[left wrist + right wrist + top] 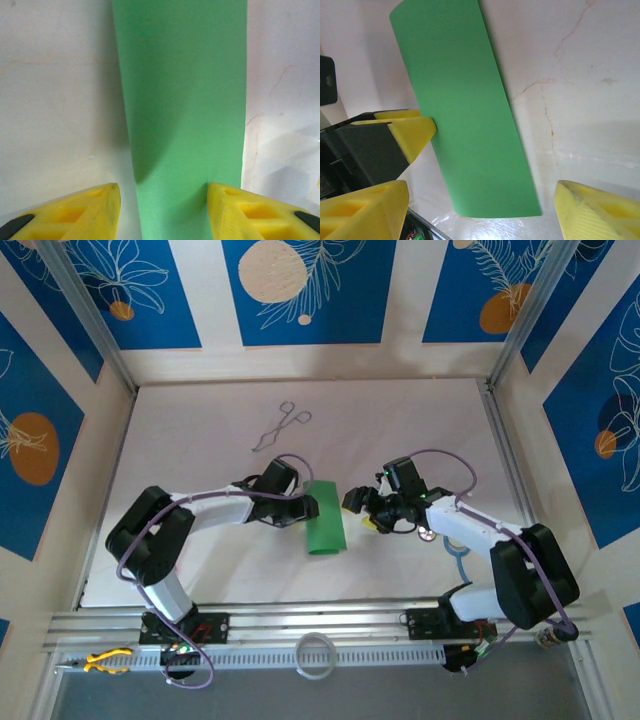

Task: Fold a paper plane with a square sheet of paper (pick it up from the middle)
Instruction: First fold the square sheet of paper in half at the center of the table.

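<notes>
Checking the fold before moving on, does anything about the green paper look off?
The folded bright green paper sheet looks puffy: its long fold seems rounded, not creased flat, and one edge casts a shadow as if lifted off the white table.

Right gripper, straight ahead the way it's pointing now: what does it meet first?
The green paper, lying just ahead, in line with the open fingers of the right gripper. The left gripper sits at its far edge. Height is unclear, so it may skim over the sheet.
</notes>
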Tool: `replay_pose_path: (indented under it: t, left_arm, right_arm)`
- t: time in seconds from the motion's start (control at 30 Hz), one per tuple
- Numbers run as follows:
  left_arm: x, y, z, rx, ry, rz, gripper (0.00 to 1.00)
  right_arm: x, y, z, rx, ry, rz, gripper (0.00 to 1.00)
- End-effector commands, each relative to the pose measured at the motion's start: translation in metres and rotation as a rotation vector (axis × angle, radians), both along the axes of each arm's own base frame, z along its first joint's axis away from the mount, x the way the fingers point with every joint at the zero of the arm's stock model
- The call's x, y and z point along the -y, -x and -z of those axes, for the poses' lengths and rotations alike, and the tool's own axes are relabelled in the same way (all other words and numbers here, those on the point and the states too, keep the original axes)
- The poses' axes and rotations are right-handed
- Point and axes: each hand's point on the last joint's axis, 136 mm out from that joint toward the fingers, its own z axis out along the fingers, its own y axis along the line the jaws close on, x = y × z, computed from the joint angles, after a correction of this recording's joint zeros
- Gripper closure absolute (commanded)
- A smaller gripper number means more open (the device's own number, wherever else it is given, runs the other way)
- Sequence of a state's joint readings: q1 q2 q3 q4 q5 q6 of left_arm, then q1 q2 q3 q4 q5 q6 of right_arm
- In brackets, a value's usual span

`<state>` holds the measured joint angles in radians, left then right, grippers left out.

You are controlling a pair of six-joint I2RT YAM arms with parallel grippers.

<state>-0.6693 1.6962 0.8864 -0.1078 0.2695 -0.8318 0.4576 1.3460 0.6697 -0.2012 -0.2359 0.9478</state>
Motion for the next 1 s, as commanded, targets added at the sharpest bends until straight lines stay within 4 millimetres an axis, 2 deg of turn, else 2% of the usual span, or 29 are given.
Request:
replay_pose_path:
  t: [0.0, 0.7, 0.97]
  left_arm:
    - [-0.007, -0.003, -0.004, 0.016, -0.054, 0.025, 0.52]
    - [-0.021, 0.001, 0.012, -0.025, -0.177, 0.054, 0.54]
    - [-0.025, -0.001, 0.009, -0.010, -0.193, 0.042, 0.54]
  right_arm:
    - [-0.007, -0.003, -0.006, 0.010, -0.007, -0.022, 0.23]
    - [-0.007, 0.000, 0.003, -0.010, 0.015, -0.021, 0.22]
    - [-0.006, 0.001, 0.005, -0.015, 0.022, -0.019, 0.21]
